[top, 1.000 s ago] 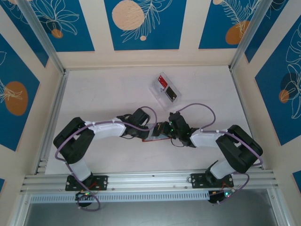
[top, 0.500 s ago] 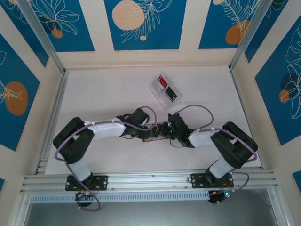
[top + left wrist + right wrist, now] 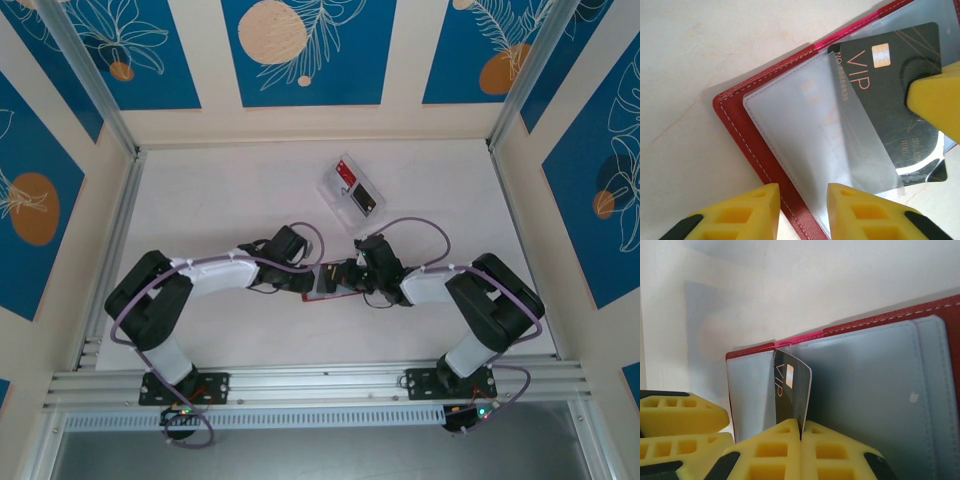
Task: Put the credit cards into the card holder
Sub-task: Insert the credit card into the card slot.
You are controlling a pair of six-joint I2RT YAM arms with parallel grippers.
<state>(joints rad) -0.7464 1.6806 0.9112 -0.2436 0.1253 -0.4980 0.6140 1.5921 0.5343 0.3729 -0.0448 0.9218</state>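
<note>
Both arms have edged leftward on the white counter (image 3: 220,200). From above, the left end effector (image 3: 312,280) and right end effector (image 3: 346,275) meet over the red card holder (image 3: 340,297) at mid-counter. Beyond them a clear plastic tray (image 3: 352,194) carries a red card (image 3: 345,172) and a dark card (image 3: 366,201).

Left wrist camera: the left end effector (image 3: 802,192) stands narrowly parted over the stitched, leather-like card holder (image 3: 740,120); contact cannot be told. A frosted sleeve (image 3: 805,125) overlaps the glossy black VIP card (image 3: 890,100), and a yellow finger (image 3: 937,102) hides part of the card's right side.

Right wrist camera: the right end effector (image 3: 800,432) pinches the black VIP card (image 3: 792,390) on edge, its far end at the card holder (image 3: 865,322) fold beside smooth grey pockets (image 3: 865,390).
</note>
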